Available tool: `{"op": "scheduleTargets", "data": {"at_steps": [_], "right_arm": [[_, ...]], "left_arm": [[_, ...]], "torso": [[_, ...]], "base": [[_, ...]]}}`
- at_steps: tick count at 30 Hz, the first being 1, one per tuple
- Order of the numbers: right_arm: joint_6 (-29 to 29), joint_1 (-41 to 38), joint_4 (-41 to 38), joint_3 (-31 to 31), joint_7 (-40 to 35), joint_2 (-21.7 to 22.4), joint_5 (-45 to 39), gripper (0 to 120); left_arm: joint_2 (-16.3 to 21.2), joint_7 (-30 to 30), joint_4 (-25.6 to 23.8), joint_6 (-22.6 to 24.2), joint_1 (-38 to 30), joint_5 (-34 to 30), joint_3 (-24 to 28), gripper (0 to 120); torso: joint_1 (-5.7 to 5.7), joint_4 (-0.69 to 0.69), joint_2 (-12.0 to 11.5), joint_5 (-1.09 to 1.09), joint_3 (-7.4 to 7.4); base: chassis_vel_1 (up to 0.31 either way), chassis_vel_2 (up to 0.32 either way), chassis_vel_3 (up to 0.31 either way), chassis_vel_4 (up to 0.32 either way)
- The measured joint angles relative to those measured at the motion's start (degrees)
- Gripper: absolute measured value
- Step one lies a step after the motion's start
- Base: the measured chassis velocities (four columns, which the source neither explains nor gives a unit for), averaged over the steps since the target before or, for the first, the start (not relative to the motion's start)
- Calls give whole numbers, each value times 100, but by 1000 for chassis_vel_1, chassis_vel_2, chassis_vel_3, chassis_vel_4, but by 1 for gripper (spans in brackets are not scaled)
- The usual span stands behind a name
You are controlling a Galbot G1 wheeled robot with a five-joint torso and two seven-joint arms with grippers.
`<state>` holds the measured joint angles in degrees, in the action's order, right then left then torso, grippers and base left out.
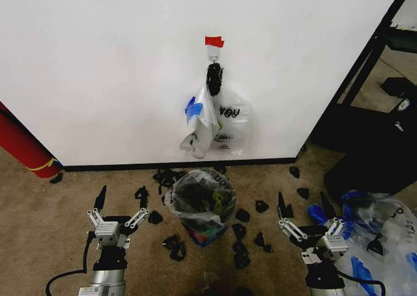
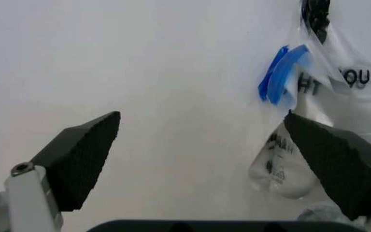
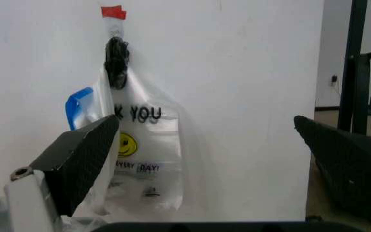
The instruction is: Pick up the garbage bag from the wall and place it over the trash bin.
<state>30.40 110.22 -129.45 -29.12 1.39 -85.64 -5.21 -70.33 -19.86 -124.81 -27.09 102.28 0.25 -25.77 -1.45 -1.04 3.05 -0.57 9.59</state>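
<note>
The garbage bag [image 1: 197,125], thin and whitish with blue patches, hangs from a small hook [image 1: 213,61] under red tape [image 1: 214,42] on the white wall [image 1: 104,68]. It also shows in the left wrist view [image 2: 287,79] and the right wrist view [image 3: 85,104]. Its part lettered "YOU" [image 1: 232,121] hangs behind a fold on the same hook. The trash bin [image 1: 199,205], round and black with clear plastic around its rim, stands on the carpet below. My left gripper [image 1: 120,199] is open, low and left of the bin. My right gripper [image 1: 303,208] is open, low and right of it.
Black scraps [image 1: 242,240] lie scattered on the carpet around the bin. A big red cylinder with a yellow band [image 1: 23,149] leans at the left. A heap of clear-and-blue bags [image 1: 384,240] lies at the right, behind it a black rack [image 1: 368,61].
</note>
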Motion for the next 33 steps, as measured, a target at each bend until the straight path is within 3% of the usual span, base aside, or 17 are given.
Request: {"op": "scheduleTargets", "data": {"at_steps": [33], "right_arm": [[0, 0, 0, 0, 0, 0, 0, 100]], "left_arm": [[0, 0, 0, 0, 0, -1, 0, 100]], "torso": [[0, 0, 1, 0, 0]], "base": [[0, 0, 0, 0]]}}
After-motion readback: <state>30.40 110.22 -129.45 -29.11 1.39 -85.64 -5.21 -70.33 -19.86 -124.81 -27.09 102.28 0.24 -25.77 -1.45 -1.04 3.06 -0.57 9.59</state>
